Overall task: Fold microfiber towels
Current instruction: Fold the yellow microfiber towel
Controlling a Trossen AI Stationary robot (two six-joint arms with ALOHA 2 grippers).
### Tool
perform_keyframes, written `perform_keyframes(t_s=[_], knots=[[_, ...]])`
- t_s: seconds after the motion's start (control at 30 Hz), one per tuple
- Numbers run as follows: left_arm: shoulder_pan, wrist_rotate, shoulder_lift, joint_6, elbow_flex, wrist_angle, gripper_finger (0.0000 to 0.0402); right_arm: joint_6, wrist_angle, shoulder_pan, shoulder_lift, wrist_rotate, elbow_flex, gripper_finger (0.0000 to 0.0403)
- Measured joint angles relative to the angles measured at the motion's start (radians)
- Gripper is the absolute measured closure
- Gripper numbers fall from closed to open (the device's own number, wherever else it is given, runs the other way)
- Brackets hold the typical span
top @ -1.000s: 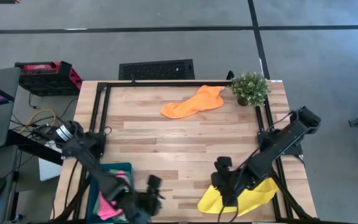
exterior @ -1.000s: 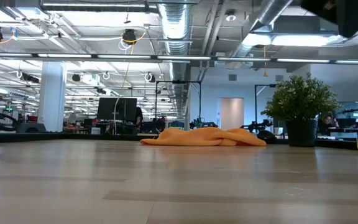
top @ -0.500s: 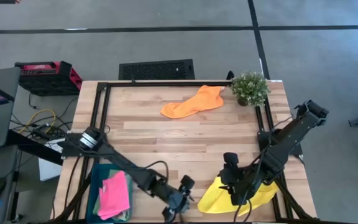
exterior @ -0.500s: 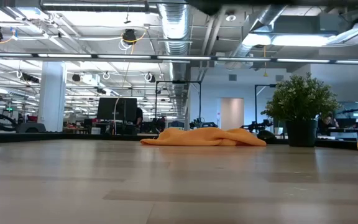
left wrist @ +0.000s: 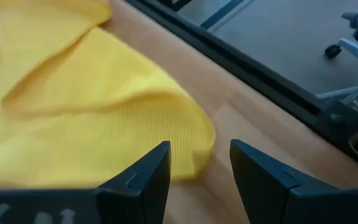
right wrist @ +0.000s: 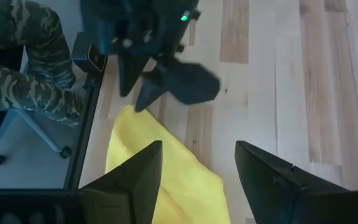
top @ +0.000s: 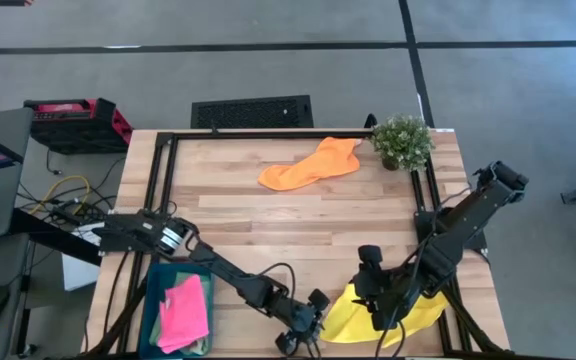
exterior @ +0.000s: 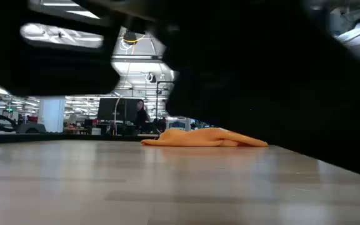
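Both pincers, left (top: 306,335) and right (top: 373,300), gape empty at the crumpled yellow microfiber towel (top: 393,318), half past four on the worktop; collision risk.

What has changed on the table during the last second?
The left claw swung from just right of the teal bin across to the yellow towel, open, holding nothing. The right claw barely shifted above that towel. The orange towel and pink towel stayed put.

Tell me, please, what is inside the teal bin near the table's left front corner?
A hot pink towel lies on top inside the teal bin. A sliver of green shows beneath its near edge; anything else underneath is covered.
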Motion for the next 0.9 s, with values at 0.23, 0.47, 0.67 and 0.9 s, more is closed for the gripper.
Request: perform_keyframes(t_s=[0.23, 0.47, 0.67, 0.9], knots=[[-0.005, -0.001, 0.069, 0.049, 0.112, -0.108, 0.0242, -0.001, 0.007, -0.018, 0.0, 0.0, 0.0, 0.0177], [-0.01, -0.062, 0.069, 0.047, 0.13, -0.184, 0.0286, -0.001, 0.007, -0.022, 0.0, -0.002, 0.0, 0.0177], [-0.006, -0.038, 0.069, 0.037, 0.13, -0.2, 0.039, -0.001, 0.007, -0.02, 0.0, -0.002, 0.0, 0.0177], [0.007, -0.073, 0.028, -0.006, 0.127, -0.296, 0.0399, -0.001, -0.001, -0.019, 0.0, -0.003, 0.0, 0.0177]])
